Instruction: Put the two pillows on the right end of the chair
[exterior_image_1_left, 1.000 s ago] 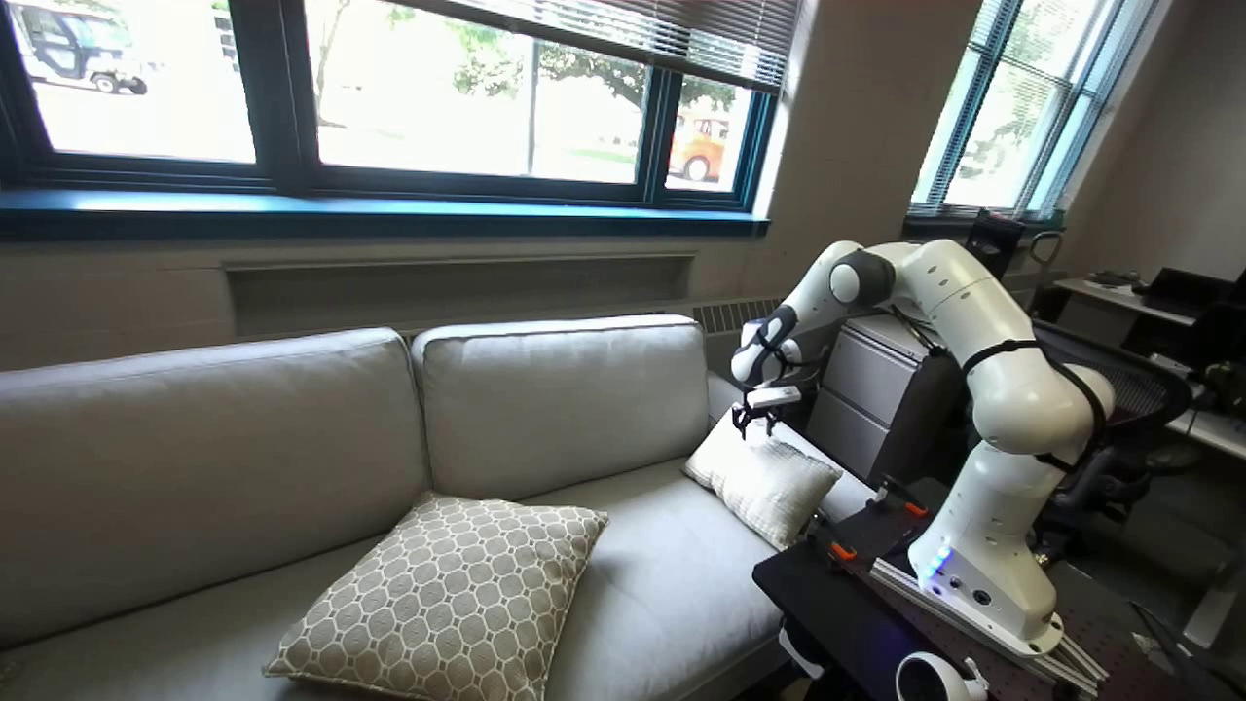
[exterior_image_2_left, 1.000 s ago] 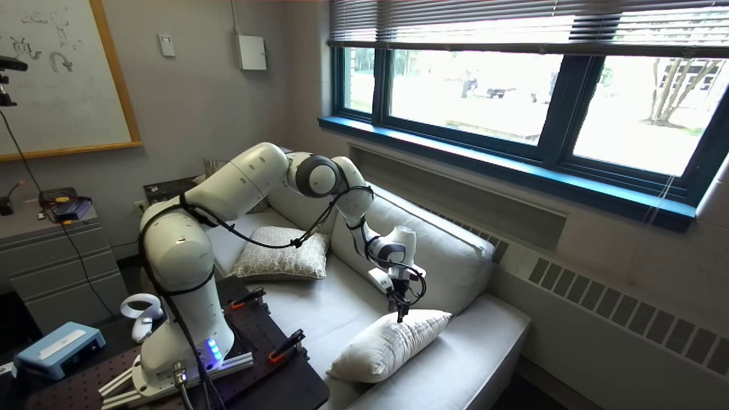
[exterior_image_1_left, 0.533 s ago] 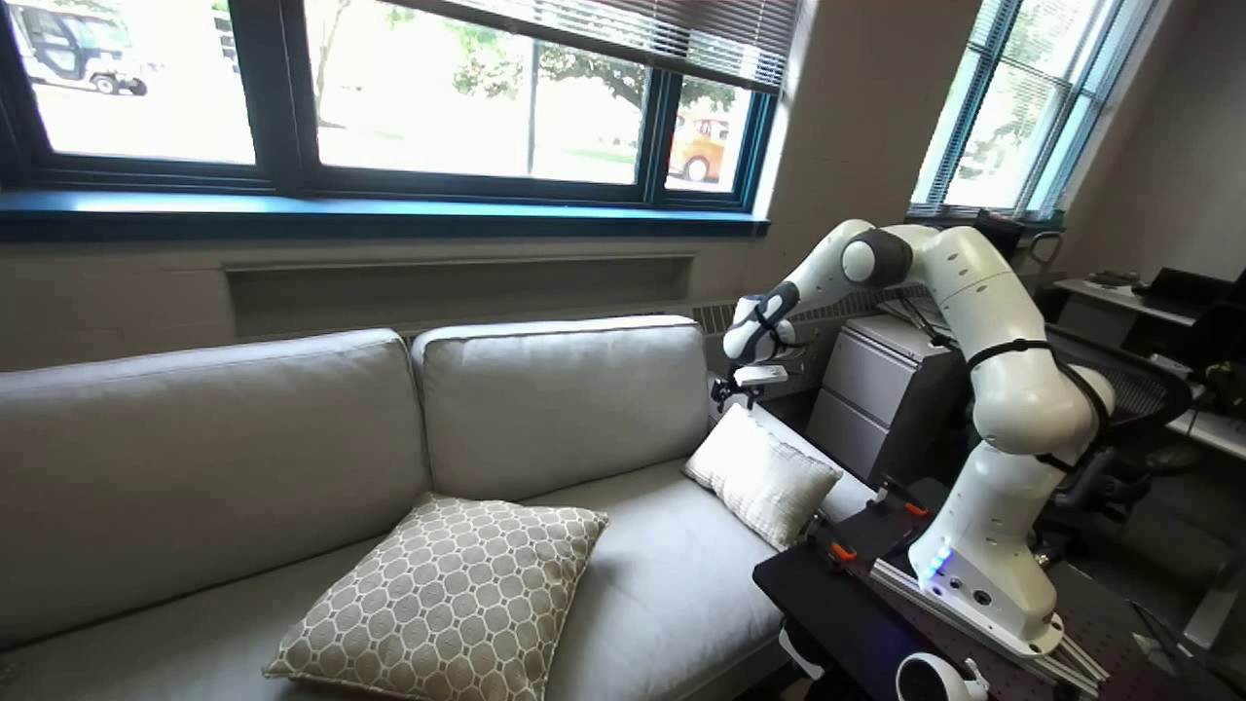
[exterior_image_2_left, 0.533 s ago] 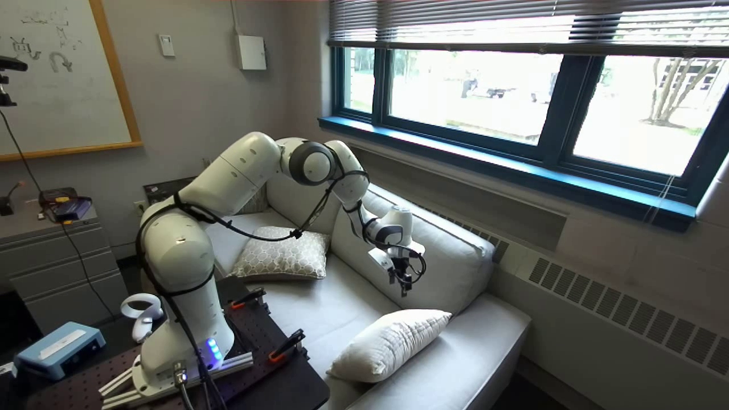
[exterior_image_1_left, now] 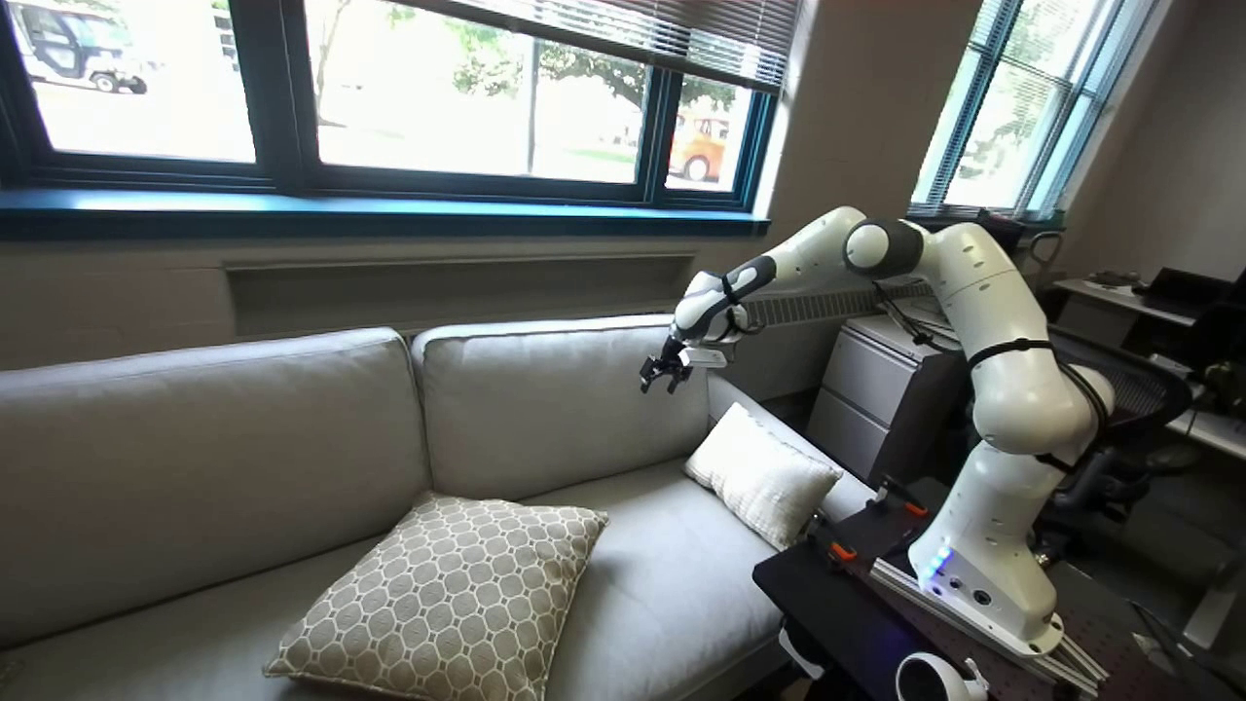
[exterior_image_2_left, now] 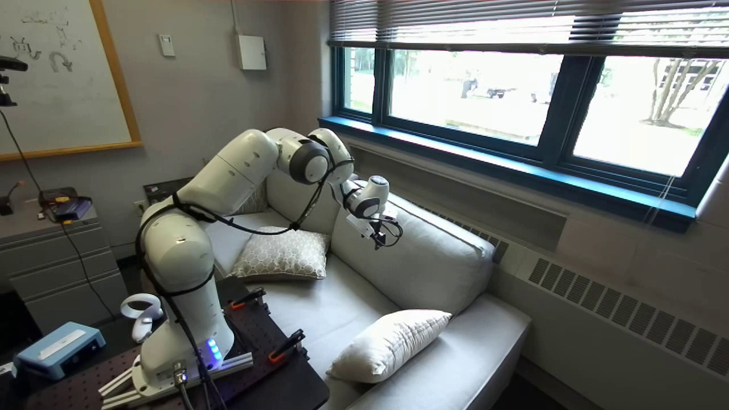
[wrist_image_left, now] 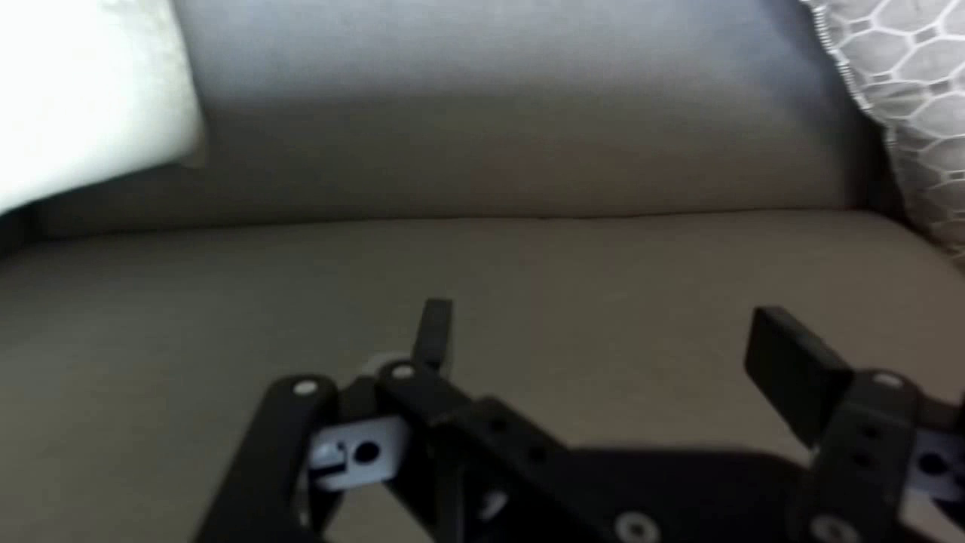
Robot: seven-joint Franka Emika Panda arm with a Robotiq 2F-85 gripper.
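The wrist view's left edge is cutting off the cream-white pillow (wrist_image_left: 83, 90) (its face is blurring into glare), the right edge the tan lattice-patterned pillow (wrist_image_left: 923, 98); in an exterior view the grey-beige couch (exterior_image_1_left: 642, 584) is running past the left edge.

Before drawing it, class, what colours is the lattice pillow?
Lattice pillow: tan with cream lines, best in an exterior view.
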